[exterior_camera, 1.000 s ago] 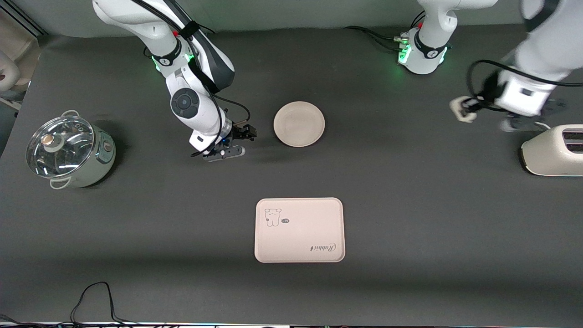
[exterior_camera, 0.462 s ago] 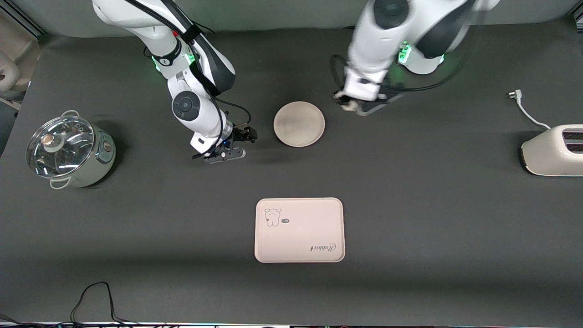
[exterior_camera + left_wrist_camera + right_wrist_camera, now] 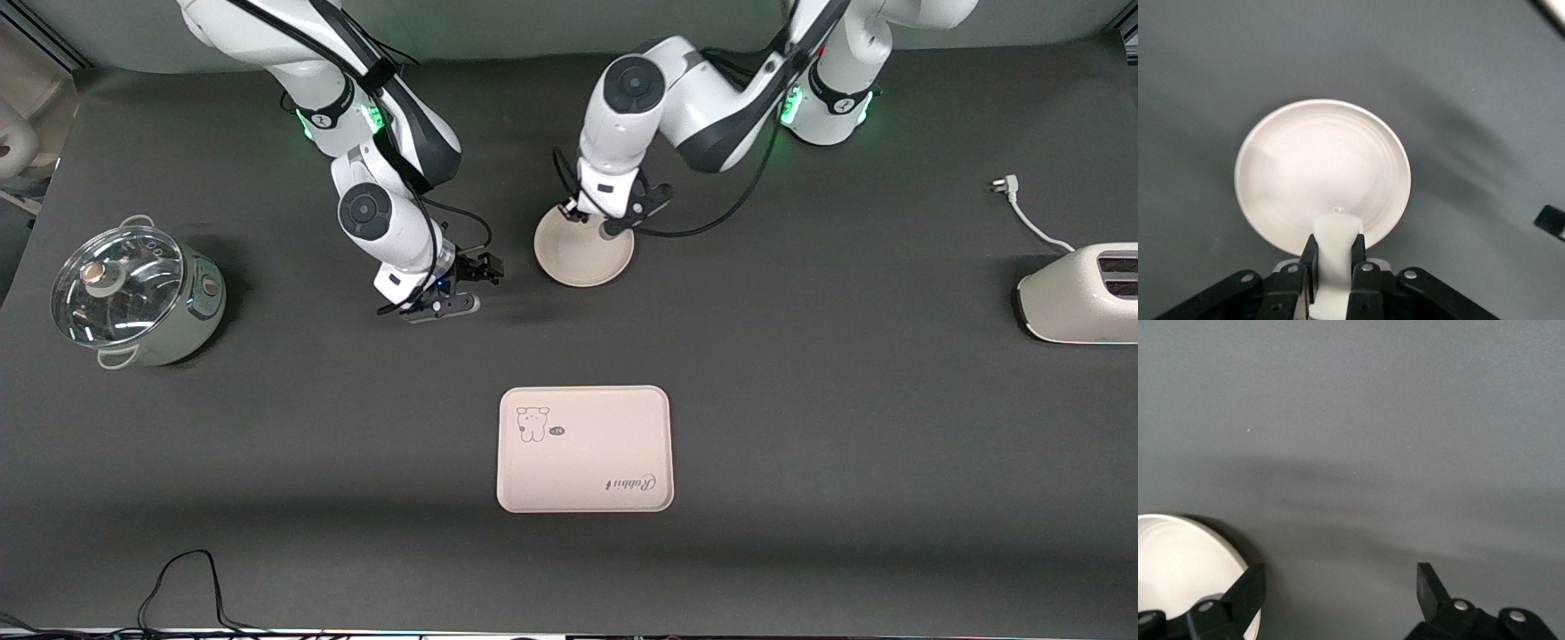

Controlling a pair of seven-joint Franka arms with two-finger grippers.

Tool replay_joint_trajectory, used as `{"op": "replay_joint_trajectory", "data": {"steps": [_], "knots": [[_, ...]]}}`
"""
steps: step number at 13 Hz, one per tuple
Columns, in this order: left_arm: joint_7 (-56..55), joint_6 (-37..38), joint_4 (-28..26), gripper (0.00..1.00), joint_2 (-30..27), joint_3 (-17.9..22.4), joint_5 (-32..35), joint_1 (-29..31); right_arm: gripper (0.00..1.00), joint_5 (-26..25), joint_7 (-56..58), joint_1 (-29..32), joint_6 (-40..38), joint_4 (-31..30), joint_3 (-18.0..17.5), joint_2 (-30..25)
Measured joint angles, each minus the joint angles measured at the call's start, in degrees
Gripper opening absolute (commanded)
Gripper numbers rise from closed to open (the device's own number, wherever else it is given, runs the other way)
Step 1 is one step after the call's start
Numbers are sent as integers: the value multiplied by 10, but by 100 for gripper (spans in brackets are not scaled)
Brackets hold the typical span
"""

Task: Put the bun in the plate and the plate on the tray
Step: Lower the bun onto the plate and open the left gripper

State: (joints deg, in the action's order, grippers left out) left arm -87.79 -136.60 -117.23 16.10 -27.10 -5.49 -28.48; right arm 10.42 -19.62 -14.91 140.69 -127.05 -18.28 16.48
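Observation:
The round cream plate (image 3: 584, 256) lies on the dark table, farther from the front camera than the rectangular tray (image 3: 585, 449) with its animal drawing and "Rabbit" lettering. My left gripper (image 3: 591, 222) hangs over the plate's rim on the robots' side. In the left wrist view it (image 3: 1336, 257) is shut on the small white bun (image 3: 1336, 240), above the plate (image 3: 1321, 170). My right gripper (image 3: 465, 284) is open and empty, low beside the plate toward the right arm's end. The right wrist view shows its spread fingers (image 3: 1245, 590) and the plate's edge (image 3: 1175, 563).
A glass-lidded pot (image 3: 133, 293) stands at the right arm's end of the table. A cream toaster (image 3: 1080, 293) with its loose plug and cord (image 3: 1022, 213) stands at the left arm's end. A black cable (image 3: 182, 578) lies at the table's near edge.
My left arm has swung from beside the toaster across to the plate, carrying the bun. My right gripper has barely moved.

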Motion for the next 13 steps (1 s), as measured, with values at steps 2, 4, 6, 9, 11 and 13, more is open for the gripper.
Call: {"op": "replay_joint_trajectory", "data": {"steps": [2,4,6,9,11,13], "knots": [[-10,-39,-14,24,31,1,20,-12,100,0,0,0,10,0,0,12],[-11,-59,-23,25,50,1,27,-16,100,0,-2,-3,11,0,-1,16],[-12,-80,-35,30,58,2,28,-19,100,0,-13,-8,17,0,-2,18],[-12,-86,-45,77,62,3,28,-21,100,0,-31,-15,25,0,-2,20],[-13,-86,-45,99,64,4,28,-21,100,0,-37,-24,30,-1,-2,20],[-19,-87,-45,99,64,6,28,-21,100,0,-39,-29,32,-1,-3,22]]}}
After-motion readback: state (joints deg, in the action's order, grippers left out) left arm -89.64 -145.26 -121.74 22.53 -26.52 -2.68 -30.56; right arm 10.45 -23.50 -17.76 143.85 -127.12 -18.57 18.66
